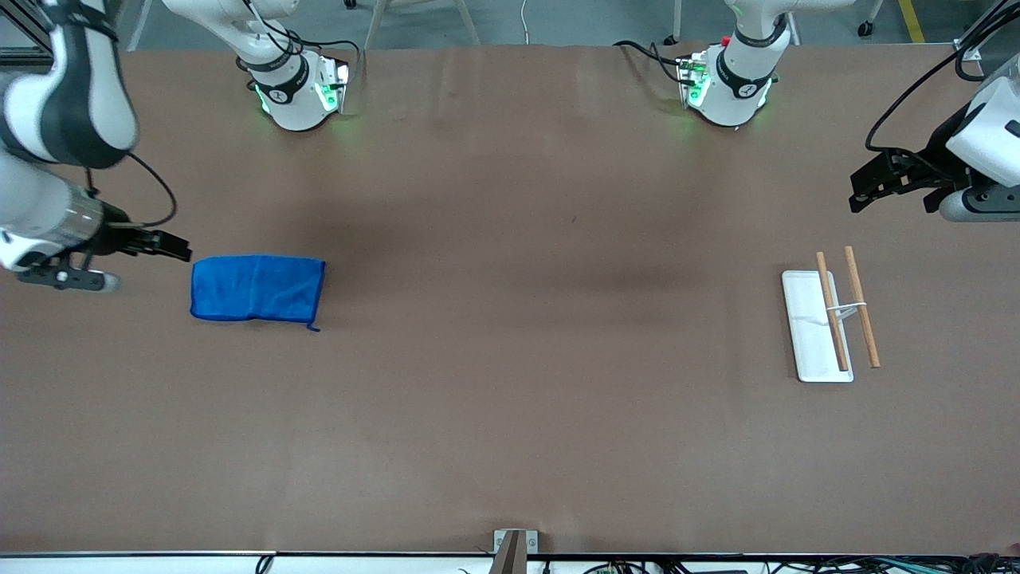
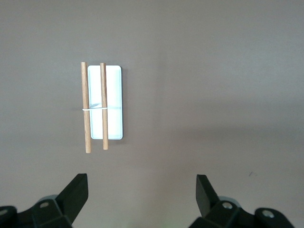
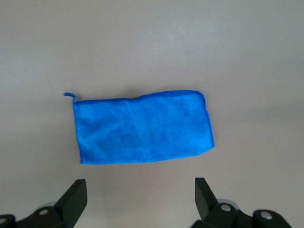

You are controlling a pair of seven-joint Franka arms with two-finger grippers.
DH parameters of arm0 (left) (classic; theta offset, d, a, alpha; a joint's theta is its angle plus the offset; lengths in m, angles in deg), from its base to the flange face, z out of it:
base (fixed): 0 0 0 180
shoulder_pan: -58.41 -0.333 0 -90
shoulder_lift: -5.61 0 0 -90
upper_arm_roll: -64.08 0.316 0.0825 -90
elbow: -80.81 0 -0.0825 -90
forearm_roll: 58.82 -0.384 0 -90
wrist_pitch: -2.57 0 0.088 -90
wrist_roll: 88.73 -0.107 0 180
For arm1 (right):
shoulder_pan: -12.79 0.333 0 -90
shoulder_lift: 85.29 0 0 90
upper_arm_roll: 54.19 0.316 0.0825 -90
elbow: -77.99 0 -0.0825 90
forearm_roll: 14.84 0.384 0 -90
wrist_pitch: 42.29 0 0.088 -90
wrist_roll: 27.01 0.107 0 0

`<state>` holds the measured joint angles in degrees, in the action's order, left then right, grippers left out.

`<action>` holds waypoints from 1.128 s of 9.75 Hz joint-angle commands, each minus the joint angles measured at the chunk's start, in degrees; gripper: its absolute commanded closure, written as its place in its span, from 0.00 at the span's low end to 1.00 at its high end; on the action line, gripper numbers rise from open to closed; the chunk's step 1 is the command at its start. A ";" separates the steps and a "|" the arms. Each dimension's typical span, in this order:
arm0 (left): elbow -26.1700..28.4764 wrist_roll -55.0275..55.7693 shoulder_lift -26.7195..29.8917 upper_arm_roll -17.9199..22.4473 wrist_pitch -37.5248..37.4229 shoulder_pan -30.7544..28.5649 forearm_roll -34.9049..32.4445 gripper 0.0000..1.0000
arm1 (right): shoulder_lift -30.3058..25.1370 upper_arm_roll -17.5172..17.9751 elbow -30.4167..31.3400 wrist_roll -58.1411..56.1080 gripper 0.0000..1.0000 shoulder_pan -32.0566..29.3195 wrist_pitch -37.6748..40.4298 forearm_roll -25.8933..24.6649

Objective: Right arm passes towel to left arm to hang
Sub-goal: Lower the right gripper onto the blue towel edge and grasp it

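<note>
Both claws, right (image 3: 137, 197) and left (image 2: 140, 194), gape wide, empty

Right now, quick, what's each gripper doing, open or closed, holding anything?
Left gripper: open, empty, over bare table near the white tray and wooden sticks.
Right gripper: open, empty, beside the blue towel, not touching it.

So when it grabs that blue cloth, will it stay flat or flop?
Probably flop: the towel lies flat and limp on the table, with a wavy hem. It looks thin, so likely light. Its fuzzy surface should grip the fingers rather than slip, though a pinch might lift only one layer.
</note>
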<state>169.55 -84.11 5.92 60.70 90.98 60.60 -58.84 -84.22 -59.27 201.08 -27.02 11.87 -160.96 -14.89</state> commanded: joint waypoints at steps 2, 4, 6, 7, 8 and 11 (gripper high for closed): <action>0.20 -0.32 -1.28 -0.22 -0.96 -0.25 -0.32 0.00 | 6.79 0.07 11.29 -4.20 0.00 -0.04 -19.89 0.23; 0.20 -0.23 -1.54 -0.31 -0.96 -0.25 -0.32 0.00 | 12.62 0.33 13.82 -6.75 0.00 0.05 -29.03 0.23; 0.38 -0.58 -1.54 -0.31 -1.05 -0.34 -0.32 0.00 | 14.56 0.42 16.55 -7.11 0.00 -0.13 -35.54 0.23; 0.38 -0.58 -1.54 -0.31 -0.96 -0.25 -0.32 0.00 | 16.84 0.42 16.56 -7.11 0.00 -0.22 -37.84 0.23; 0.38 -0.58 -1.54 -0.31 -0.96 -0.25 -0.32 0.00 | 17.12 0.42 16.82 -7.11 0.00 -0.04 -37.86 0.23; 0.38 -0.58 -1.54 -0.31 -0.96 -0.25 -0.32 0.00 | 17.21 0.77 16.91 -7.46 0.44 0.13 -37.51 0.23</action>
<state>169.53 -84.12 5.38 60.68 90.85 60.60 -58.84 -66.33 -58.90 217.09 -33.57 11.90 -198.08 -14.91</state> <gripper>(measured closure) 0.000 0.128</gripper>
